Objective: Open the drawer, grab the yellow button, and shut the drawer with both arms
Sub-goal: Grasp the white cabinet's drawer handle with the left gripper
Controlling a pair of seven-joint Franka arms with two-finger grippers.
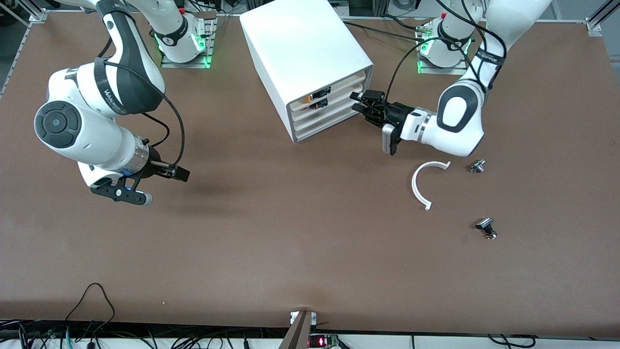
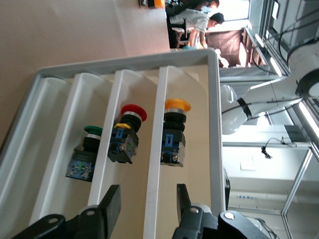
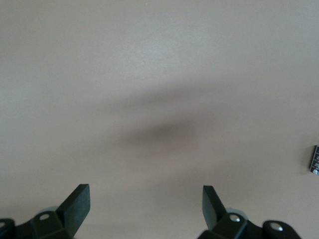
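Note:
The white cabinet (image 1: 300, 43) stands at the robots' side of the table, its four drawers facing the left arm's end. The top drawer (image 1: 339, 86) sits pushed in. Its open front shows the button (image 1: 307, 99) with the orange-yellow cap, which is also in the left wrist view (image 2: 174, 132). My left gripper (image 1: 359, 103) is at the cabinet front. In the left wrist view it (image 2: 148, 191) is open, one finger on each side of the white lip (image 2: 155, 164) between the top and second drawers. My right gripper (image 1: 167, 188) waits open and empty over bare table toward the right arm's end, as its wrist view (image 3: 144, 191) shows.
A red-capped button (image 2: 128, 132) lies in the second drawer and a green-capped one (image 2: 85, 154) in the third. A white curved strip (image 1: 422, 184) and two black-capped metal parts (image 1: 477, 166) (image 1: 486, 228) lie on the table nearer the front camera than my left arm.

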